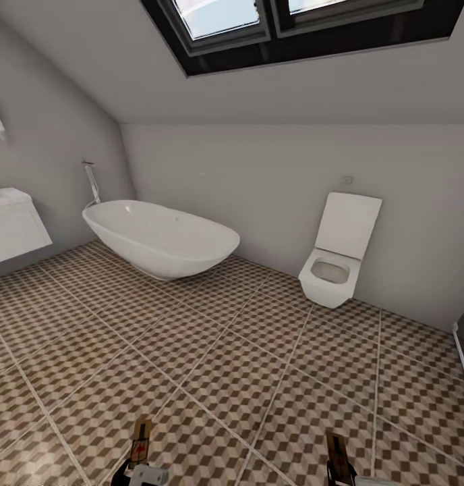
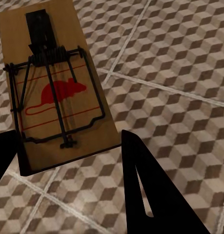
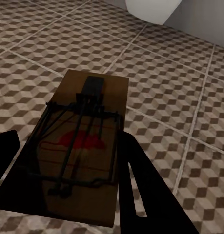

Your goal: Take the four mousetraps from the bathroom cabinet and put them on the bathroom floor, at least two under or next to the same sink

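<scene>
Head view: each hand grips a mousetrap, left (image 1: 140,442) and right (image 1: 337,453), low over the tiled floor (image 1: 212,351); bathtub (image 1: 161,238) far left, toilet (image 1: 338,253) far right.

Left wrist: the board (image 2: 55,87) looks light, stiff; hold its edges, clear of the spring.

Right wrist: the same grip (image 3: 85,146).
</scene>
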Available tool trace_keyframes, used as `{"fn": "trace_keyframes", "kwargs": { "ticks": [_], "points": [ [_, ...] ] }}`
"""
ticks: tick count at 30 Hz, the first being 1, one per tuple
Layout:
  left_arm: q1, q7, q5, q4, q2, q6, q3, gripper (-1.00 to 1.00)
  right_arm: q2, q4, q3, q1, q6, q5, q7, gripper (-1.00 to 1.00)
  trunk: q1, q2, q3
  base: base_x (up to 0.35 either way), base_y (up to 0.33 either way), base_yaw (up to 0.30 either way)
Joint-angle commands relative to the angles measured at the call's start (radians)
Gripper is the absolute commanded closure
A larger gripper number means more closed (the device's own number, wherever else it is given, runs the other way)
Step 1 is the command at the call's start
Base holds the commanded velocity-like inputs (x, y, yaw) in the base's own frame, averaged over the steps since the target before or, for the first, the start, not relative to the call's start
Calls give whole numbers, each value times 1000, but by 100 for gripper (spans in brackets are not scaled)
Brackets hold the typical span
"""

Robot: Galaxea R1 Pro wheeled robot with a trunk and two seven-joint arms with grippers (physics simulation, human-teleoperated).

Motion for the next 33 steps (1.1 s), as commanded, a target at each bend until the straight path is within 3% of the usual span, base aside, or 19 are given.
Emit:
{"fn": "trace_keyframes", "kwargs": {
  "ticks": [1, 29, 33],
  "points": [
    [-1, 12, -9, 3, -1, -1, -6, 100, 1, 1, -4, -1, -2, 11, -6, 100, 0, 0, -1, 0, 0, 86],
    [-1, 11, -10, 3, 2, -1, -7, 100, 14, 13, -4, -1, 0, 10, -6, 100, 0, 0, -1, 0, 0, 82],
    [-1, -32, -11, 3, -27, 13, -8, 100, 15, 13, -4, 0, -1, 9, -5, 100, 0, 0, -1, 0, 0, 80]
  ]
}}
